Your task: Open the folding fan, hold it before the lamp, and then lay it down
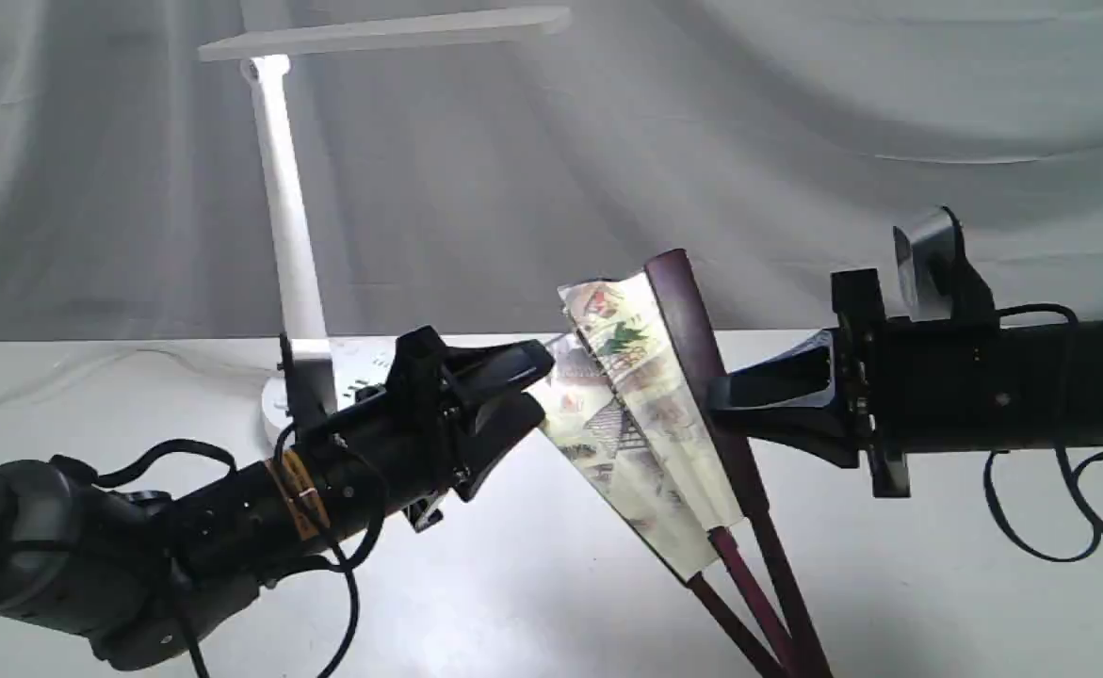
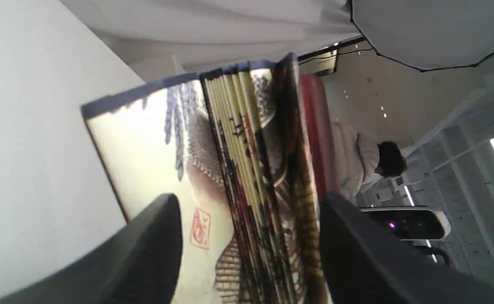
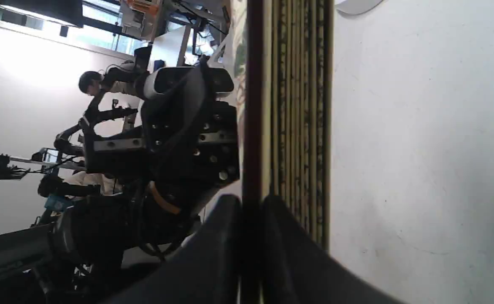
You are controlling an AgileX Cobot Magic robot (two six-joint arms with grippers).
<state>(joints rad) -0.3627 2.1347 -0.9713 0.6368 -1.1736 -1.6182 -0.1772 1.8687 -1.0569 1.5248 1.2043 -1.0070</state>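
Note:
The folding fan [image 1: 636,405] stands tilted and partly spread above the table, cream painted leaf toward the left, maroon ribs meeting low at the right. My right gripper [image 1: 716,400] is shut on the fan's maroon outer rib; the right wrist view shows both fingers of that gripper [image 3: 252,202] pinching it beside the stacked pleats [image 3: 297,105]. My left gripper [image 1: 543,386] is open, its jaws straddling the leaf's free edge. In the left wrist view the fan [image 2: 238,169] fills the wide gap of the left gripper [image 2: 251,236]. The white lamp [image 1: 287,217] stands behind my left arm.
The lamp's round base [image 1: 363,377] sits on the white table [image 1: 513,584] just behind my left wrist, its bar head [image 1: 381,33] high above. A grey cloth backdrop [image 1: 796,141] hangs behind. Black cables [image 1: 1031,527] loop under my right arm.

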